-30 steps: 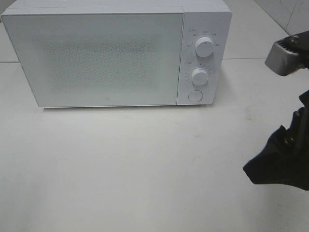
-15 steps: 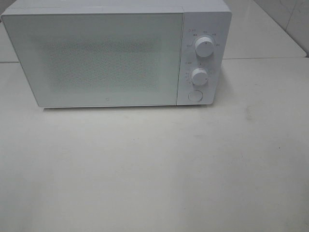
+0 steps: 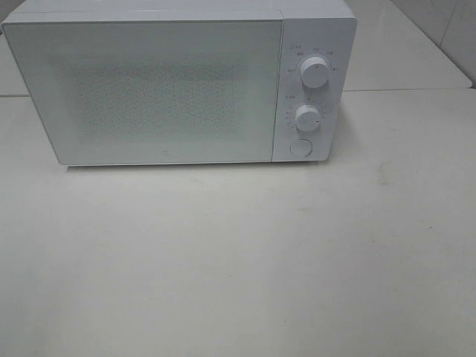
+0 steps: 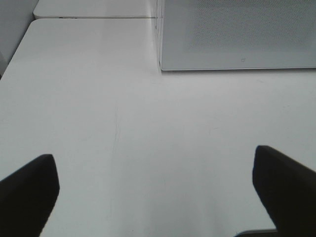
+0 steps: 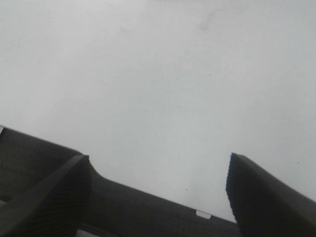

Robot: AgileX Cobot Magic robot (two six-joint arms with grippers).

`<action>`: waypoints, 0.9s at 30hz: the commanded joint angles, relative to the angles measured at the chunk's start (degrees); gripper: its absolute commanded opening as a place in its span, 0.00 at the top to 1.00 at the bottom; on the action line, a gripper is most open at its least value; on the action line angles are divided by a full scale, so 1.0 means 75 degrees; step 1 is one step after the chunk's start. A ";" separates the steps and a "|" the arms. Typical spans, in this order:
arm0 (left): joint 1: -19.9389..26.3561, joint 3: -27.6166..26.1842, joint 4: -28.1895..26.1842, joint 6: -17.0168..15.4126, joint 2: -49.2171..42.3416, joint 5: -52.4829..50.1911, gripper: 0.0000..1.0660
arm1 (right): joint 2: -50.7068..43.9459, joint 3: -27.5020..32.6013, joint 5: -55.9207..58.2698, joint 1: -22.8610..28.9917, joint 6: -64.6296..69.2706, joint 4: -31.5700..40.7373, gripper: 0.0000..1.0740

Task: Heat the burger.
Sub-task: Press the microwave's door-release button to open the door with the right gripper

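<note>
We see the microwave (image 3: 149, 89) at twelve o'clock on the table (image 3: 238, 260), door shut, dials (image 3: 315, 73) at its three o'clock side. Our left gripper (image 4: 153, 158) is spread wide, our right gripper (image 5: 158, 159) spread too, both above white tabletop. Where the burger sits, we cannot tell.

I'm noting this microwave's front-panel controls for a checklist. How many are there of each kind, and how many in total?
Rotary knobs: 2 (upper knob, lower knob)
Round button: 1
Total: 3 controls
</note>
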 commanded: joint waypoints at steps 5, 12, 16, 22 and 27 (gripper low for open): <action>0.0023 0.0023 -0.0023 -0.0008 -0.0053 -0.0099 0.06 | -0.1146 0.0634 -0.0588 -0.0550 0.0008 -0.0107 0.30; 0.0023 0.0023 -0.0023 -0.0008 -0.0053 -0.0099 0.06 | -0.2292 0.1574 -0.1650 -0.1108 0.0008 -0.0076 0.30; 0.0023 0.0023 -0.0023 -0.0008 -0.0053 -0.0099 0.06 | -0.2529 0.1635 -0.1551 -0.1276 -0.0008 -0.0069 0.30; 0.0023 0.0023 -0.0023 0.0000 -0.0053 -0.0099 0.06 | -0.3025 0.1681 -0.1513 -0.1421 -0.0023 -0.0061 0.30; 0.0023 0.0023 -0.0023 0.0000 -0.0046 -0.0099 0.06 | -0.3018 0.1681 -0.1513 -0.1421 -0.0008 -0.0069 0.30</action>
